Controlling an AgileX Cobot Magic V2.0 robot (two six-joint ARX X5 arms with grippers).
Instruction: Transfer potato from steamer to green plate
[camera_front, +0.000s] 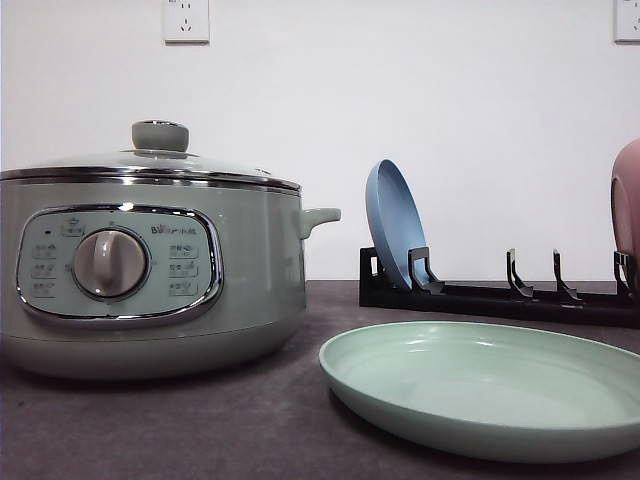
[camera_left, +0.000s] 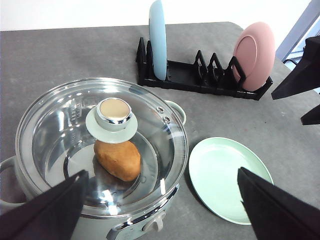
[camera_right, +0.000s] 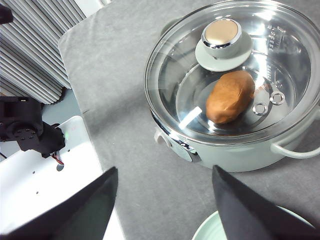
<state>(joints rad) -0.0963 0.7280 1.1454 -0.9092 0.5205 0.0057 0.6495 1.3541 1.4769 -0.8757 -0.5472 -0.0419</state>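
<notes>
We see the potato (camera_left: 118, 160) under the steamer (camera_front: 150, 265) lid; its panel lettering is unreadable. Both grippers (camera_left: 160, 210) (camera_right: 165, 200) spread wide, grasping nothing, green plate (camera_left: 229, 179) bare.

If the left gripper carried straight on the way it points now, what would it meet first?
Probably the glass lid of the steamer, which lies between the open left gripper and the potato. Depth is hard to judge; it might meet the steamer's rim instead.
</notes>
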